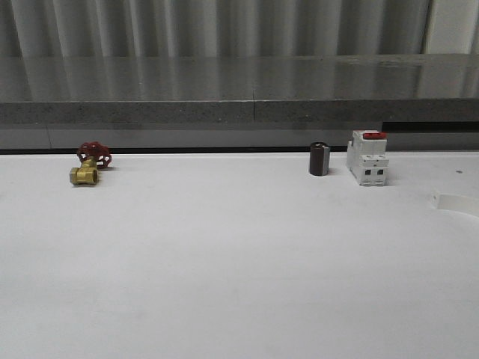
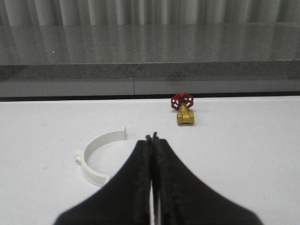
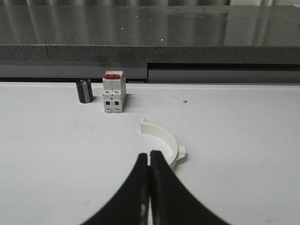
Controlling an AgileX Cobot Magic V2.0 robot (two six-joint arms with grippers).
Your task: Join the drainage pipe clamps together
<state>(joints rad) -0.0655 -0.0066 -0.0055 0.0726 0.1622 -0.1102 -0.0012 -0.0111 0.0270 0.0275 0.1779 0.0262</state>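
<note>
Both sets of fingers pressed together, empty: left gripper (image 2: 153, 140), right gripper (image 3: 150, 157). One clamp half (image 2: 97, 157) lay flat on tabletop (image 1: 239, 269) just ahead of left, other half (image 3: 165, 140) ahead of right. Prob. light, stiff, slick plastic; best pinched mid-arc across the thin wall, near outer tab.

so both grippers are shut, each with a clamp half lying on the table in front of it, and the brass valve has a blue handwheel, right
Not quite: the handwheel on the brass valve is red, not blue, as the left wrist view shows. The rest holds: the left gripper and right gripper are shut, with one clamp half and the other clamp half lying on the table.
</note>
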